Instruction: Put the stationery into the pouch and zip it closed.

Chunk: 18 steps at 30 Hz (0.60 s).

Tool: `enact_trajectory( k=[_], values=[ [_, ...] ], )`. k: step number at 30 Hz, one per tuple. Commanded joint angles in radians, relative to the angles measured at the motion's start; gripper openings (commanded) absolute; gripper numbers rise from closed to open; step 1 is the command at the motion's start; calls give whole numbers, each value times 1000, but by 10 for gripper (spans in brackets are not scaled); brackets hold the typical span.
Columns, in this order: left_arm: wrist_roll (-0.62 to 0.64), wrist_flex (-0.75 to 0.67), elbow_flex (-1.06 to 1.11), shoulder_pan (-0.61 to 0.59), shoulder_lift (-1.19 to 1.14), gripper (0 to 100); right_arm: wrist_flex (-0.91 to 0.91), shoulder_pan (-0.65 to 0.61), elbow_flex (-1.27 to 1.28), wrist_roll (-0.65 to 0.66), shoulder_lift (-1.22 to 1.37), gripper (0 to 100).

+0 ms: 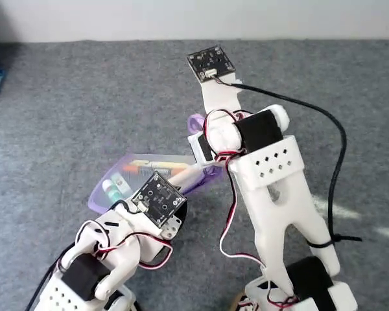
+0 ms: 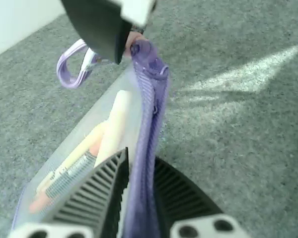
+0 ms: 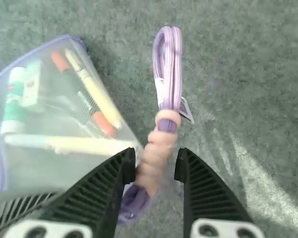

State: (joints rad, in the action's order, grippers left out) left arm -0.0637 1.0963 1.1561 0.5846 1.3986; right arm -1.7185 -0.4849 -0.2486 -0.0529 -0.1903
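Closing the zip looks to be the step in hand. Above the grey table (image 1: 65, 91), the translucent purple pouch (image 3: 49, 148) hangs between the two arms. The left hand (image 2: 140, 163) is clamped on the pouch's zip edge, anchoring it. The right hand (image 3: 155, 153) is part open around the pink zip pull (image 3: 156, 144). The stationery (image 3: 89, 94), pens and a glue stick, sits inside the pouch. A purple strap loop (image 3: 168, 64) hangs just beyond the pull. Hold the anchor firm and draw the pull straight along the zip line, band taut; slack would likely jam the slider. Whether the last teeth are shut cannot be told.
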Motion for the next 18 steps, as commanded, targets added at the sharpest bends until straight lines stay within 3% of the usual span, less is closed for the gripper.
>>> enact_trajectory(
  k=[1, 7, 18],
  values=[
    [18, -23, -10, 5, 6, 12, -35, -41, -97, -41, -2, 140],
    [18, -23, -10, 3, 6, 12, -68, -110, -101, -106, 2, 140],
    [18, -21, -19, 3, 6, 12, -71, -110, -101, -98, 150, 137]
  ],
)
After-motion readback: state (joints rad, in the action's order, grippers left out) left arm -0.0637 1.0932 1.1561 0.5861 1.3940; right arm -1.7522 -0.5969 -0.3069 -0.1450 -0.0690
